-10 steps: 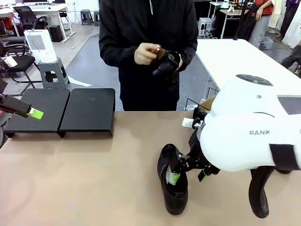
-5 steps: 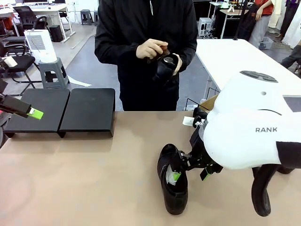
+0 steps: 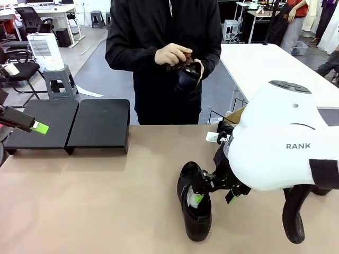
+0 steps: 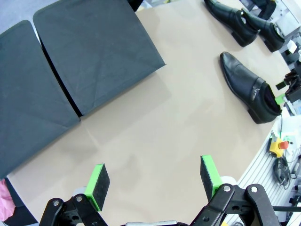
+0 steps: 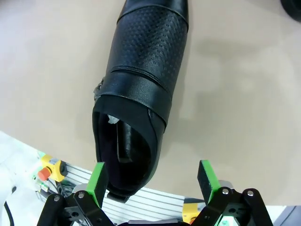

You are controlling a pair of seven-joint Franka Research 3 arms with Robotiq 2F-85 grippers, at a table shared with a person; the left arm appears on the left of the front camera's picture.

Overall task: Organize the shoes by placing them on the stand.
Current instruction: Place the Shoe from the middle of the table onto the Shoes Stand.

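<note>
Shoe (image 5: 141,80) and right jaws are nearly lined up. Those jaws stand apart over its heel end and grip nothing. One green pad (image 5: 99,181) is just beside the heel's outer wall and the other is well clear on the opposite side, so the heel sits off-centre in the gap. I judge a small sideways shift would centre it before I close. Its long axis runs straight away from the jaws: toe toward the person's side of the bench (image 3: 106,201) and angled slightly toward the stand (image 3: 99,124), heel toward my own edge, close to the metal rail (image 5: 167,202). My left jaws, also apart with nothing between them, hover by the stand, so my right arm is nearer the shoe and my left nearer the goal. The stand lies well apart to my left, its two black tops carrying no shoe, with bare bench between for the carry. Two more shoes (image 4: 237,21) lie farther right, and the person's hands (image 3: 172,54) hold a fourth shoe (image 3: 188,76).
</note>
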